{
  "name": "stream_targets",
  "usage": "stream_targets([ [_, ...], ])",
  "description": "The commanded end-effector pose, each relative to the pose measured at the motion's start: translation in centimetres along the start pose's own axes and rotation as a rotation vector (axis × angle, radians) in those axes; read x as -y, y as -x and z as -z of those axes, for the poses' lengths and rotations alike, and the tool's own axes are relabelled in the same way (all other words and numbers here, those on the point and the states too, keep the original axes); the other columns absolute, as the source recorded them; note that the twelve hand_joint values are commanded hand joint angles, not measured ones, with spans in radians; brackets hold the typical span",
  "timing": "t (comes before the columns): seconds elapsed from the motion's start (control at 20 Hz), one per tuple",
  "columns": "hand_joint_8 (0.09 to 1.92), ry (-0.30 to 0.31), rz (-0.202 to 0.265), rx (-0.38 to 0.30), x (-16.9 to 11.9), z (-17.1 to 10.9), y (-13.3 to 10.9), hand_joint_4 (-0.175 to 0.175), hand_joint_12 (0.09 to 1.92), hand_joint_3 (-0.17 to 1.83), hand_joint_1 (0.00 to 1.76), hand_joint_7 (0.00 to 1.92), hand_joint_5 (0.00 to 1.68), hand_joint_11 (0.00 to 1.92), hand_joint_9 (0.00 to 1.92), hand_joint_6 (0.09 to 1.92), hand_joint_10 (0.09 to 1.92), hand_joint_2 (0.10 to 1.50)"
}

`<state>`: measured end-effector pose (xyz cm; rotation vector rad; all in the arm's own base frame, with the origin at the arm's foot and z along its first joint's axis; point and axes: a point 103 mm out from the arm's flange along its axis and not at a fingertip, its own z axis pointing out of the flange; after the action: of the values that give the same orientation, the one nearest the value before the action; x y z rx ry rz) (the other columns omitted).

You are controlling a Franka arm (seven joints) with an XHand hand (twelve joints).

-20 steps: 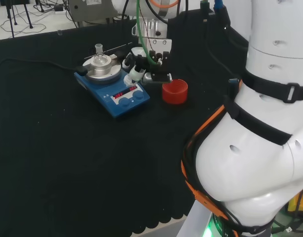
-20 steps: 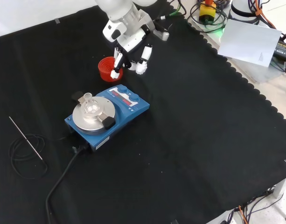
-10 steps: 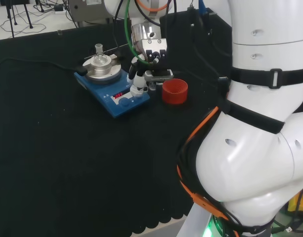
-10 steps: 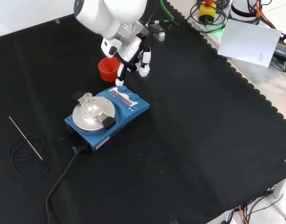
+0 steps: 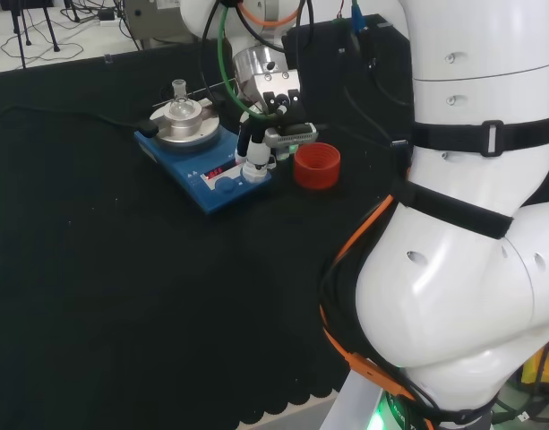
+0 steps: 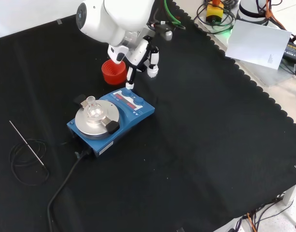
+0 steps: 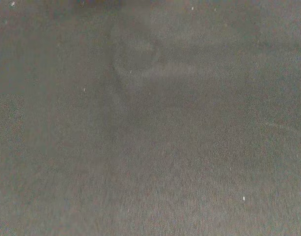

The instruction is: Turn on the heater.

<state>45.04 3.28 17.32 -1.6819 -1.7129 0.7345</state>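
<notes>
On the black cloth (image 6: 196, 145), in the front view, the blue heater (image 6: 110, 121) sits left of centre with a small glass flask (image 6: 91, 104) on its round plate. Just beyond its far right corner hangs the hand (image 6: 138, 55), one straight finger (image 6: 130, 79) pointing down at the heater's knobs (image 6: 129, 92); the hand grips nothing. A red ribbed ring (image 6: 113, 71) stands just behind.
</notes>
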Motion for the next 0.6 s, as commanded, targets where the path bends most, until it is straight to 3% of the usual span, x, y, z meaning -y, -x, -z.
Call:
stream_targets([
  [0.05, 1.53, -0.069, 0.031, 0.034, 0.9, -0.3, -1.0, -0.023, 1.55, -0.17, 1.42, 1.59, 0.27, 1.89, 1.80, 0.09, 1.27, 1.24],
  [0.6, 1.55, -0.115, 0.050, 0.059, 0.9, -0.4, -2.7, -0.013, 1.57, -0.17, 1.43, 1.60, 0.23, 1.88, 1.80, 0.09, 1.30, 1.25],
])
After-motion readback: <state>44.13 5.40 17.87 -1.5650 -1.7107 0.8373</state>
